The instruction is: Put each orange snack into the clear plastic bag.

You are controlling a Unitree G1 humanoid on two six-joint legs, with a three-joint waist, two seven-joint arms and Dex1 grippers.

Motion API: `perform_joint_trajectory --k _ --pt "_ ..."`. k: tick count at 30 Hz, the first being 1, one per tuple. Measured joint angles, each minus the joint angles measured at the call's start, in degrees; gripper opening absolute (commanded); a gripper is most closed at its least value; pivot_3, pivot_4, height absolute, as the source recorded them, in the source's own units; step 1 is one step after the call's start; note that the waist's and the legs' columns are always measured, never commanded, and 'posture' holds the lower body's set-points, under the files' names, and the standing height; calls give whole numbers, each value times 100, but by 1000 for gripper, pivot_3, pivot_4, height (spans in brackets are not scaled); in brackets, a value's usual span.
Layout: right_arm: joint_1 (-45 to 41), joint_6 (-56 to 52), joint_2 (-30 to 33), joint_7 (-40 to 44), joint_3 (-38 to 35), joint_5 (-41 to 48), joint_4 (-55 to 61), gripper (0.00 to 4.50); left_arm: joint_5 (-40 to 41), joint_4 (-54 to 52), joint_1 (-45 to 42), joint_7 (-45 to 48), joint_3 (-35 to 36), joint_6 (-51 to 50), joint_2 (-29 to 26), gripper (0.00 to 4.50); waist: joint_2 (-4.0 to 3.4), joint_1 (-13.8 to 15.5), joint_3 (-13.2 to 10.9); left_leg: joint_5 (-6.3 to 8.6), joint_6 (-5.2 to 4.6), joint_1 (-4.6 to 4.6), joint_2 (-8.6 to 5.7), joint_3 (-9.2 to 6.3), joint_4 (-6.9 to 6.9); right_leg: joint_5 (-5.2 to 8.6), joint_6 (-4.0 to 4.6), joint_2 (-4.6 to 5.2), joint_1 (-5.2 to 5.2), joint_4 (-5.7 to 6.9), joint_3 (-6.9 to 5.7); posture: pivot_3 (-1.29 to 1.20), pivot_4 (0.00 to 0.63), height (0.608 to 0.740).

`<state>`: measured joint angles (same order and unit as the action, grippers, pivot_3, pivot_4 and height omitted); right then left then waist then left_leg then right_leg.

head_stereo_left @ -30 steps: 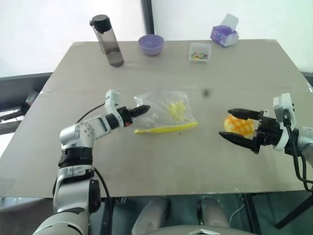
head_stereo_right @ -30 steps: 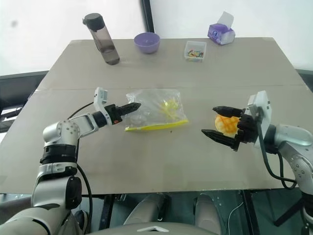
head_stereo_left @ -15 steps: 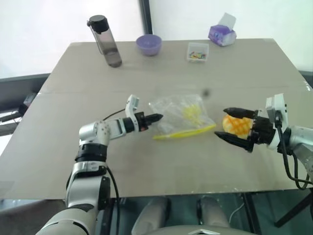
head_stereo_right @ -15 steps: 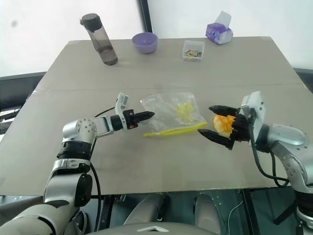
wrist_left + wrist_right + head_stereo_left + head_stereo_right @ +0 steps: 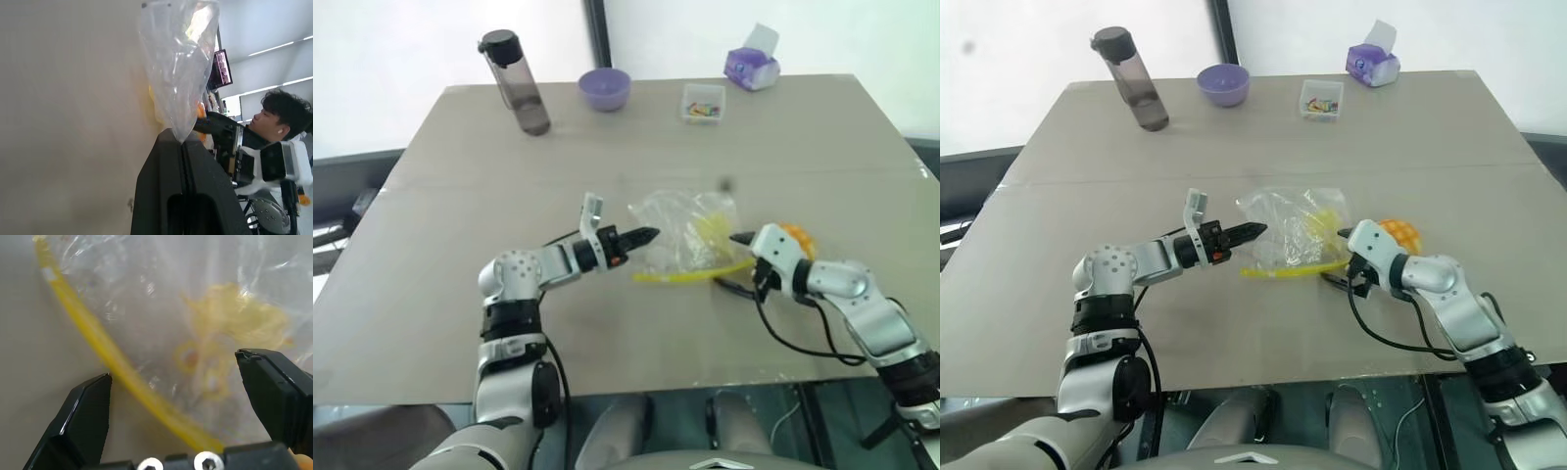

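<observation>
My left gripper pinches the clear plastic bag; my spread right gripper faces it, orange snack seemingly behind, mostly hidden.

Silver-grey arms, black fingers, seemingly black cables.

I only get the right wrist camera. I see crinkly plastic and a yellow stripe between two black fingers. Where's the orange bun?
Observer: The orange snack lies on the table beside the right gripper, outside the clear plastic bag.
Operator: Is anybody holding the bag?
Observer: Yes, the left gripper is shut on the bag's edge, on the side away from yours.
Operator: What else is on the table?
Observer: A dark bottle, a purple bowl and a small clear box stand along the far edge.
</observation>
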<state>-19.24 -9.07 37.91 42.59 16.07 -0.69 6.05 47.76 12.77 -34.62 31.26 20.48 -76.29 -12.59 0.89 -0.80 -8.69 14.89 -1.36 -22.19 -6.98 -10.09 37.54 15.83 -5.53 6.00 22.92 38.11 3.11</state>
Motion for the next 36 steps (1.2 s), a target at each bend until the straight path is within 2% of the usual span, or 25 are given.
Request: perform_joint_trajectory --k 3,4,5,6,8,10,11,12,15,18,20,21,26,29,34,36 --pt "-123 255 -123 -57 -16 -163 -296 3663 71 -146 152 -110 -5 -95 12 0 1 -1 1 0 0 7 -1 1 2 0 0 -1 -8 -1 1 0 150 740" --pt "-124 288 -157 -58 -19 -167 -350 3108 70 -146 181 -138 -9 -95 -1 0 1 3 0 0 0 7 -1 1 1 0 0 -1 -8 0 0 0 150 740" --pt "-123 301 -181 -54 -19 -168 -382 2785 70 -147 200 -155 -16 -95 -20 0 1 3 0 0 0 6 0 -1 1 0 0 -3 -7 1 -1 0 150 740" --pt "-123 317 -201 -48 -20 -177 -404 2144 69 -147 232 -163 -27 -95 -51 0 1 2 0 0 0 6 0 -1 1 0 0 -2 -7 0 0 0 150 740" --pt "-123 334 -221 -47 -33 -196 -434 1292 65 -153 257 -160 -77 -74 -96 0 1 2 0 0 0 5 0 -1 1 0 0 -2 -7 -1 0 0 150 740" --pt "-132 322 -294 -50 -103 -172 -434 657 -73 -290 321 -126 -340 105 -208 0 0 1 1 0 0 6 -1 0 1 0 0 -2 -7 -1 0 0 150 740" --pt "-140 300 -322 -49 -132 -151 -426 203 -155 -341 358 -91 -458 243 -242 0 -1 -2 1 0 0 7 0 1 -1 0 0 -2 -8 -1 1 0 150 740" --pt "-163 272 -350 -48 -154 -137 -408 39 -225 -385 401 -32 -574 421 -275 0 -2 -3 2 0 0 9 0 1 -2 0 0 -2 -8 0 2 0 150 740" --pt "-216 165 -421 -47 -231 -91 -311 39 -410 -432 520 181 -745 952 -406 0 -2 -4 2 -1 2 10 2 2 -3 0 1 -4 -8 1 3 0 150 740" --pt "-235 108 -475 -40 -254 -70 -223 0 -501 -580 632 507 -894 1323 -614 615 -2 -3 2 -1 2 6 2 1 -6 0 1 -3 -5 -3 2 0 150 740" --pt "-271 38 -480 -39 -297 -74 -232 0 -562 -753 673 569 -875 1668 -671 1414 -2 2 1 -1 1 5 2 1 -8 0 1 -1 -5 -6 2 0 150 740" --pt "-311 28 -487 -38 -300 -84 -234 0 -593 -778 662 500 -798 1835 -642 1994 -2 8 1 -1 1 5 2 1 -7 0 1 -1 -6 -7 1 0 150 740" --pt "-583 -106 -546 -49 -315 -111 -261 0 -974 -831 666 272 -709 2676 -768 1994 -2 -5 1 -1 2 6 2 1 -11 0 1 -2 -4 -7 2 0 150 740" --pt "-831 -259 -645 -50 -316 -123 -465 0 -1179 -1216 677 79 -619 3194 -813 1994 1 -10 -1 -1 2 -9 2 3 -9 -1 2 -1 10 -7 2 0 150 740" --pt "-1871 -776 -1029 -38 -283 -131 -1087 0 -2982 -2751 816 -12 -1452 5407 -1617 1994 -2 -32 2 -3 5 -34 5 12 -17 -3 5 0 38 -12 7 0 150 740" --pt "-2065 -836 -1098 -36 -283 -137 -1269 0 -3505 -2916 1034 136 -1925 5983 -1807 1994 -4 -6 3 -3 5 -37 2 9 -23 -3 6 1 40 -18 5 0 150 740"
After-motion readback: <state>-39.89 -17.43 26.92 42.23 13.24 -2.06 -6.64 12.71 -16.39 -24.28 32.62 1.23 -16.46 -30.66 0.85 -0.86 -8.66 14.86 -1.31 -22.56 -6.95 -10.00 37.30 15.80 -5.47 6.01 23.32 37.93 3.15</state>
